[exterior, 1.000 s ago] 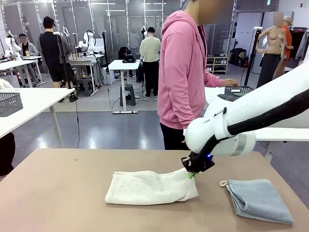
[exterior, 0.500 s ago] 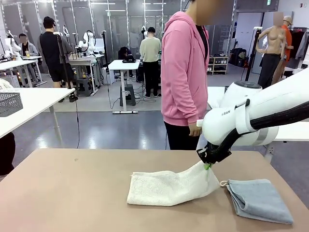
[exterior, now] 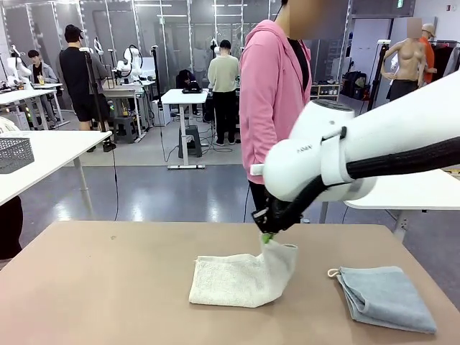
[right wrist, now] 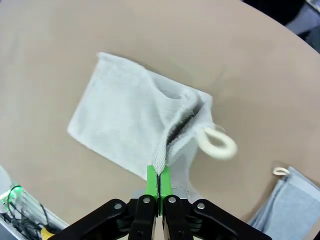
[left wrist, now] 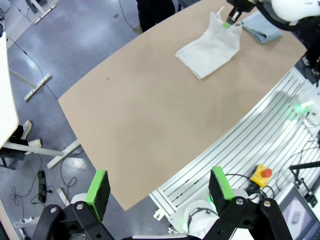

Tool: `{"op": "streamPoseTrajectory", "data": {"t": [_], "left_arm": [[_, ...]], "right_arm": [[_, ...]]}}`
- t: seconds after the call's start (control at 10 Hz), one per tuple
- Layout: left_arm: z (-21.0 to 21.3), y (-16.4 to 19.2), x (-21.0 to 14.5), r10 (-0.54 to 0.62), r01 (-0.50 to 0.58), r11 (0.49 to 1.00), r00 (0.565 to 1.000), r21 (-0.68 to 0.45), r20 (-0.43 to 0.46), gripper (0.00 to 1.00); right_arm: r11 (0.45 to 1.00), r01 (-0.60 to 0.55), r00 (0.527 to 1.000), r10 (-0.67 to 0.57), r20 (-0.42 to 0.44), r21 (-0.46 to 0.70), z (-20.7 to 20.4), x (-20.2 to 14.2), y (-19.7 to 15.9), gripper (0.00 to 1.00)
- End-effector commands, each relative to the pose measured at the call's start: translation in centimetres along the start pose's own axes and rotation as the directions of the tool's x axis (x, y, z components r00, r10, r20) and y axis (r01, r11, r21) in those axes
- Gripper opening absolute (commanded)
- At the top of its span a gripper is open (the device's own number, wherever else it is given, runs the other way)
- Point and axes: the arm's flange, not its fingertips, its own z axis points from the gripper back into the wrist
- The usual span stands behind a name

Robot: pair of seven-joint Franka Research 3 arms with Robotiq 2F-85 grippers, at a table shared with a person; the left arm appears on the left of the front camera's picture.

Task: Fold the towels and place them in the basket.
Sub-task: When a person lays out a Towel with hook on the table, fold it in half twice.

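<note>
Near the table's middle, your right gripper (exterior: 267, 236) is pinched tight on the cream towel (exterior: 241, 279) by its right edge, lifted over the rest that lies flat; the left gripper (left wrist: 157, 186) hangs wide and empty. Watch that thin pinch: if the terry slips, the fold could land crooked. You could also drag it toward the blue-grey towel (exterior: 388, 296) lying folded to the right.

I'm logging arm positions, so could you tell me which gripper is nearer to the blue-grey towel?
The right gripper, shut on the cream towel, hangs just beside the blue-grey towel. The left gripper hovers open, well off past the table's opposite end.
</note>
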Motion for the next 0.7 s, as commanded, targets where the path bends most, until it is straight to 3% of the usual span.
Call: {"op": "streamPoseTrajectory", "data": {"t": [0.0,0.6], "left_arm": [[0.2,-0.1,0.0,-0.009,0.009,1.0,1.0,-0.002,0.005,1.0],[0.2,-0.1,0.0,-0.009,0.009,1.0,1.0,-0.002,0.005,1.0]], "right_arm": [[0.999,0.021,0.999,-0.019,-0.039,0.05,-1.4,2.4,1.6,0.0],[0.982,0.168,0.978,-0.156,-0.135,0.081,-9.6,7.9,8.7,0.0]]}}
